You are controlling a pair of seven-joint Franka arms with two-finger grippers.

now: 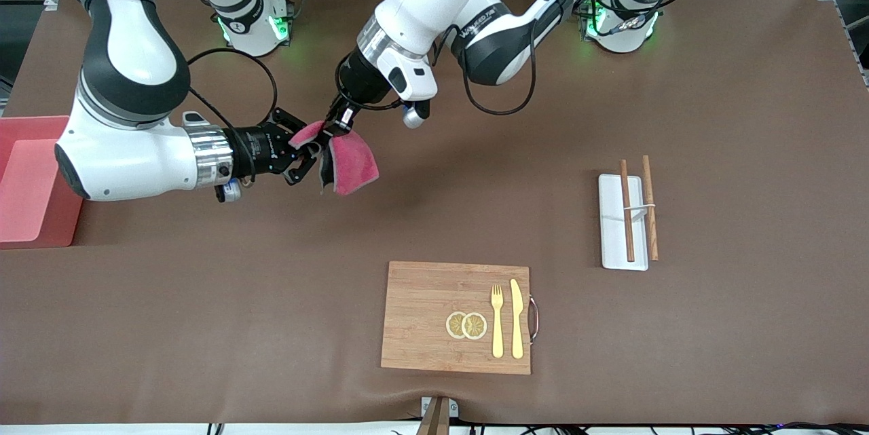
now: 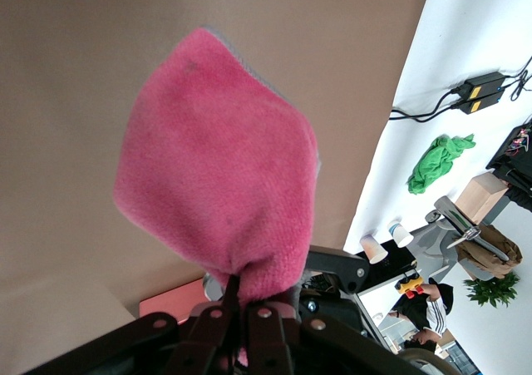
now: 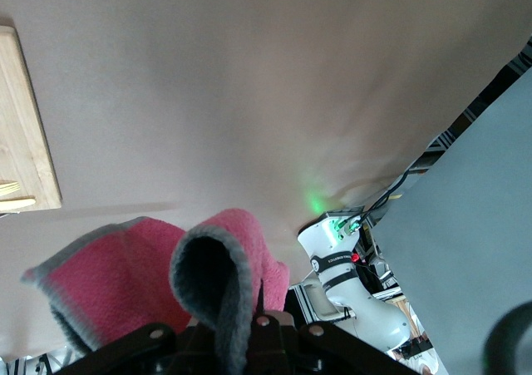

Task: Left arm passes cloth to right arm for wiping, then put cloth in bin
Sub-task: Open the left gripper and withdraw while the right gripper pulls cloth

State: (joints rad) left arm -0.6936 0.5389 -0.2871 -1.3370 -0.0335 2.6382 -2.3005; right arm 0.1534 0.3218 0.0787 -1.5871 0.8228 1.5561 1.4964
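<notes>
The crimson-pink cloth (image 1: pixel 353 163) hangs in the air over the bare table, toward the right arm's end. My left gripper (image 1: pixel 337 128) is shut on its top edge, and the cloth fills the left wrist view (image 2: pixel 216 167) above the closed left gripper (image 2: pixel 239 296). My right gripper (image 1: pixel 311 143) comes in slanting down from the bin's side and is closed on a folded corner. In the right wrist view the grey-backed fold of the cloth (image 3: pixel 208 275) runs into the right gripper (image 3: pixel 241 308). The pink bin (image 1: pixel 27 184) stands at the table edge under the right arm.
A wooden cutting board (image 1: pixel 455 316) near the front camera carries two lemon slices (image 1: pixel 466 325), a gold fork (image 1: pixel 497 319) and a gold knife (image 1: pixel 517 318). A white tray (image 1: pixel 621 221) with chopsticks (image 1: pixel 650 207) lies toward the left arm's end.
</notes>
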